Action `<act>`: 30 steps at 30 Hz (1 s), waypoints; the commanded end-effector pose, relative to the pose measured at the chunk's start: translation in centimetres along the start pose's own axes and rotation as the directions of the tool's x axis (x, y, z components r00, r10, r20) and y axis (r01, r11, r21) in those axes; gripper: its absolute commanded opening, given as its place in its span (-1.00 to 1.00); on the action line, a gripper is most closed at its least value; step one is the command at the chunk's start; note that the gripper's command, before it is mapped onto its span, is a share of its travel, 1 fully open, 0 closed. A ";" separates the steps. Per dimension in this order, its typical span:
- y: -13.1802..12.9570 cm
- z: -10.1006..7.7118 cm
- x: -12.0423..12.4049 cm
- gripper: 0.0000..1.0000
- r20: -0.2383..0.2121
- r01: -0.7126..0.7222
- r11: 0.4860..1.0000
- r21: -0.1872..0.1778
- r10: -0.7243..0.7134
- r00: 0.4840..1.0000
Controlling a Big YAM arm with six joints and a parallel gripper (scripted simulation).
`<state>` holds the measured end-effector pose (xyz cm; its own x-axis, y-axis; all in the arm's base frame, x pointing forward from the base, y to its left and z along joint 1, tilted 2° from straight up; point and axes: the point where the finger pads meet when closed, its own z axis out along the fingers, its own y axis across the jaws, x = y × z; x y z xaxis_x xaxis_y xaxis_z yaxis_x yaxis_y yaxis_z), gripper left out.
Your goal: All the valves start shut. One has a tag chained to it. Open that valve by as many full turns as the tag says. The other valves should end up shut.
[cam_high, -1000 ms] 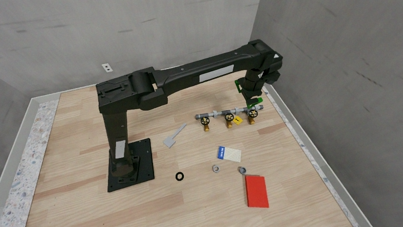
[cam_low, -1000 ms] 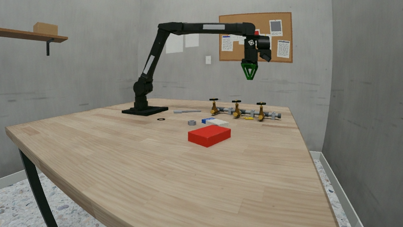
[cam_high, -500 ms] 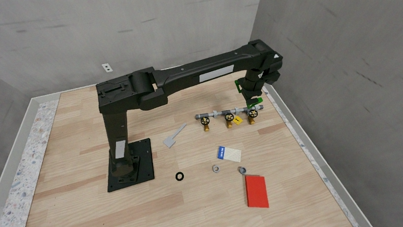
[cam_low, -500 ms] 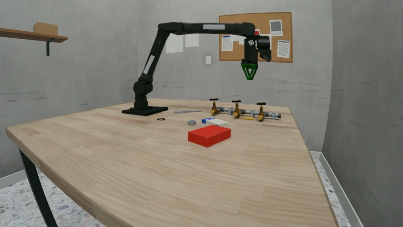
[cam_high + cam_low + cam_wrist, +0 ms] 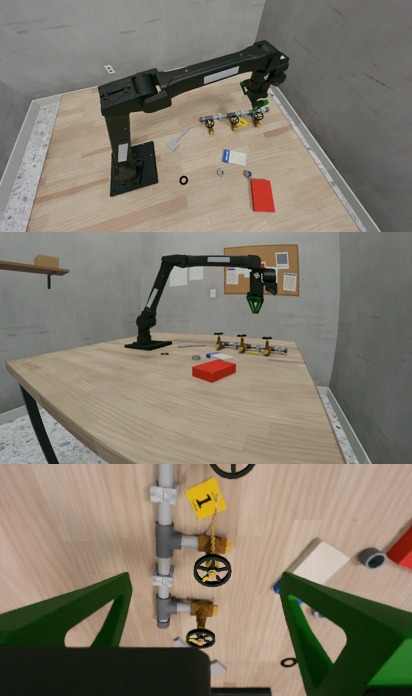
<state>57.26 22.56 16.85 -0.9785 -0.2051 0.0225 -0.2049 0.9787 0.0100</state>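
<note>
A grey pipe (image 5: 234,113) lies at the back right of the table with three brass valves, each with a black handwheel. These are the left valve (image 5: 212,125), the middle valve (image 5: 234,120) and the right valve (image 5: 258,115). A yellow tag (image 5: 205,498) marked "1" hangs by a chain from the middle valve (image 5: 212,569). The left valve shows lower in the wrist view (image 5: 200,637). My gripper (image 5: 255,305) is open and empty, high above the pipe, pointing straight down. In the wrist view the green fingers of my gripper (image 5: 206,594) frame the middle valve.
A white and blue box (image 5: 234,157), a grey nut (image 5: 220,170), a grey cap (image 5: 247,173), a black ring (image 5: 183,180) and a red box (image 5: 262,195) lie in front of the valves. A grey flat tool (image 5: 178,139) lies to the left. The arm's base plate (image 5: 132,170) stands further left.
</note>
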 end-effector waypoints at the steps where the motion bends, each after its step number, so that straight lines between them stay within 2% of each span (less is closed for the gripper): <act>1: 0.0 -0.2 -0.3 1.00 0.000 -0.009 1.000 0.002 0.009 1.000; 6: 0.0 0.0 0.0 1.00 -0.007 -0.016 1.000 0.003 0.016 1.000; 7: -0.1 -0.4 0.2 1.00 -0.002 -0.024 1.000 0.001 0.024 1.000; 9: -0.1 -2.1 0.0 1.00 0.051 -0.058 0.998 -0.013 0.059 0.997; 12: -0.3 -1.7 0.4 1.00 0.054 -0.172 0.985 -0.023 0.173 0.983; 15: -0.4 -0.9 1.2 1.00 0.059 -0.346 0.937 -0.038 0.348 0.936; 18: -0.2 0.1 2.3 1.00 0.060 -0.550 0.833 -0.059 0.553 0.831; 20: -0.2 0.1 2.3 1.00 0.060 -0.550 0.833 -0.059 0.553 0.831; 23: 0.2 1.1 3.6 1.00 0.055 -0.735 0.672 -0.083 0.740 0.670; 30: -0.1 3.2 5.9 1.00 0.030 -0.940 0.323 -0.113 0.946 0.322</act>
<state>51.47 20.82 13.19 -0.7333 0.6798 0.0110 0.6796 0.7325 0.0397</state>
